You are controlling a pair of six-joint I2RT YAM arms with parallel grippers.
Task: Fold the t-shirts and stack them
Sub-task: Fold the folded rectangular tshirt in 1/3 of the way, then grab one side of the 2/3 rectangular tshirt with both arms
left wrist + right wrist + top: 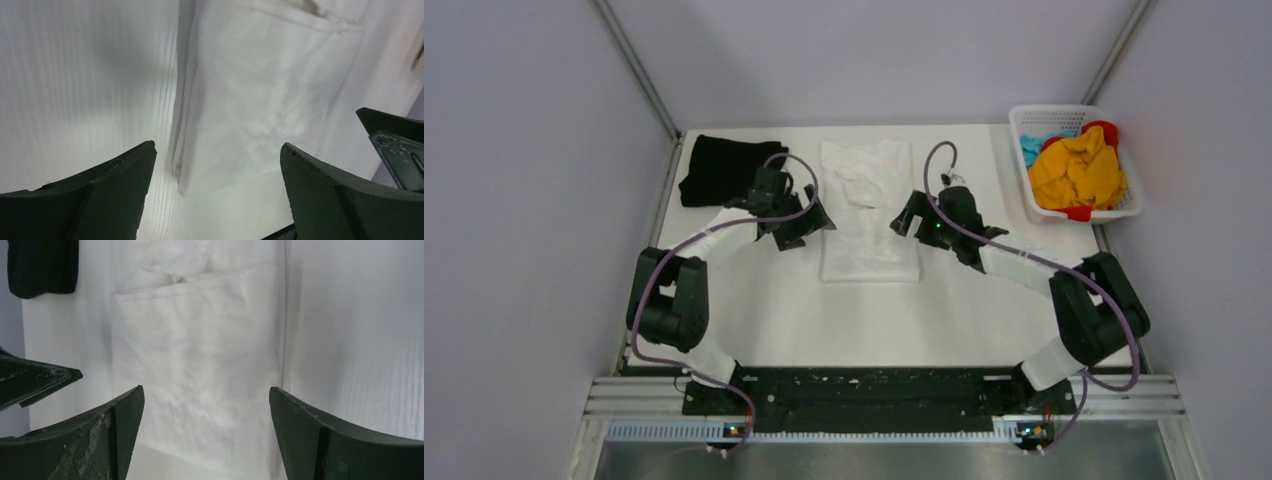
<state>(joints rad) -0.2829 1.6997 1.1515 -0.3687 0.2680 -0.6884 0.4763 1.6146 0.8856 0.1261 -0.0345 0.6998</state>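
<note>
Top view, white t-shirt (pixel 869 215): folded into a long strip, lying flat at the middle of the surface (pixel 824 320), its top end near the far edge.
Top view, black t-shirt (pixel 719 170): a folded bundle at the far left corner, apart from the white one.
Top view, left end effector (pixel 809 220): at the white t-shirt's left edge, fingers spread, nothing held.
Top view, right end effector (pixel 909 215): at the white t-shirt's right edge, facing the left one, also spread and holding nothing.
Top view, lattice basket (pixel 1064 108): white, at the far right corner, with yellow cloth (pixel 1079 175) and bits of red and blue cloth inside.

Left wrist view, left end effector (pixel 218 146): both dark fingers (pixel 100 195) wide apart with nothing between them.
Left wrist view, white t-shirt (pixel 260 90): lies flat beyond the fingers, its folded edge and one corner showing against the bare surface (pixel 75 75).
Left wrist view, right end effector (pixel 395 145): its tip shows at the right edge.

Right wrist view, right end effector (pixel 206 389): fingers (pixel 340 440) wide apart, gripping nothing.
Right wrist view, white t-shirt (pixel 200 355): flat ahead of the gap, one layer folded over another, slightly wrinkled.
Right wrist view, black t-shirt (pixel 42 265): at the upper left, on the surface (pixel 360 315) beyond the white one.
Right wrist view, left end effector (pixel 30 380): a finger shows at the left edge.
</note>
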